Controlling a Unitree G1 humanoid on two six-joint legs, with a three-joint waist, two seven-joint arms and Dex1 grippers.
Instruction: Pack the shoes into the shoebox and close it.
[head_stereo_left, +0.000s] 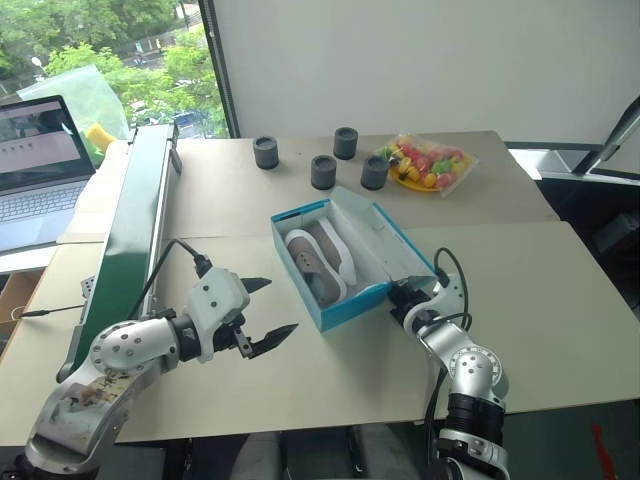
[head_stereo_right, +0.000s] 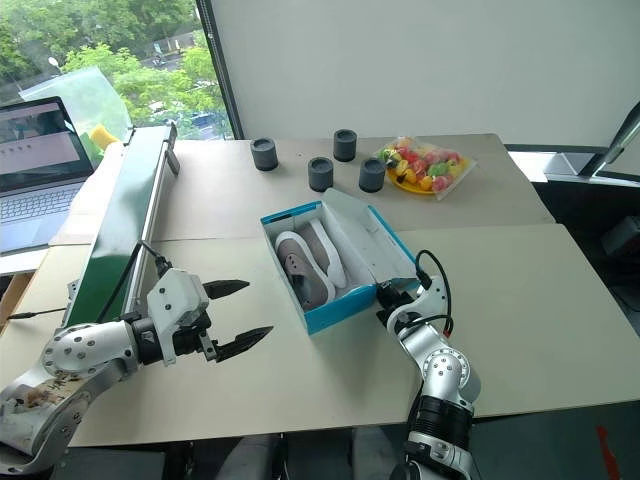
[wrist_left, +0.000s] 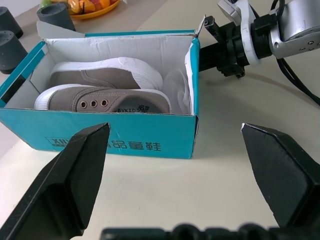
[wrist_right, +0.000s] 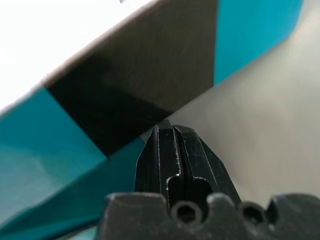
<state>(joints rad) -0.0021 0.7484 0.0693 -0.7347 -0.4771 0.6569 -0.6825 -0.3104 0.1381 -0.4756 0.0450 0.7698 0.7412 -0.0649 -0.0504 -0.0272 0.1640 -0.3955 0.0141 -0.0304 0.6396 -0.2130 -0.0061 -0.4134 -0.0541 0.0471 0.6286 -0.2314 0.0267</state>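
Observation:
The blue shoebox (head_stereo_left: 345, 308) stands open in the middle of the table. Both grey shoes (head_stereo_left: 318, 258) lie side by side inside it, their white-trimmed soles showing in the left wrist view (wrist_left: 100, 92). The lid (head_stereo_left: 375, 240) leans up and out on the box's right side. My right gripper (head_stereo_left: 402, 293) is shut, and its tip (wrist_right: 167, 125) rests against the lid's outer face at the dark band, near the box's front right corner. My left gripper (head_stereo_left: 280, 306) hovers open to the left of the box, facing its long side, with nothing between its fingers.
A long green conveyor (head_stereo_left: 130, 230) runs along the left, with a laptop (head_stereo_left: 35, 165) beyond it. Several dark cylinders (head_stereo_left: 322, 172) and a bagged plate of toy fruit (head_stereo_left: 425, 165) stand behind the box. Bare tabletop lies right of the lid.

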